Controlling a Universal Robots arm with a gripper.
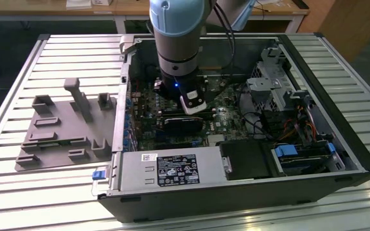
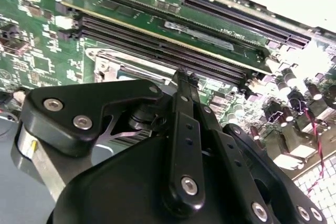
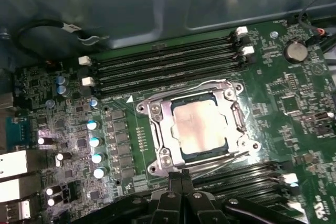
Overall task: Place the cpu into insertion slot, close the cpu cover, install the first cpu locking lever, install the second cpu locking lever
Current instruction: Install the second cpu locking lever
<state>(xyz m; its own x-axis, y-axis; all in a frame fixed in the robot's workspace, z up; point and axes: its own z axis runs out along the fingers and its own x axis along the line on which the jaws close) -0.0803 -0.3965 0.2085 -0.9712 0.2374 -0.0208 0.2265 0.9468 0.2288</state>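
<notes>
Fingers [image 3: 181, 182] together, empty, above cpu [image 3: 198, 126] seated under cpu cover [image 3: 157, 124]; green board, slatted table [image 1: 18, 183]

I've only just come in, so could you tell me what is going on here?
A single robot arm reaches down into an open computer case, its gripper just beside the insertion slot. In the first wrist view the cpu already sits in the slot, with the cpu cover down around it.
</notes>
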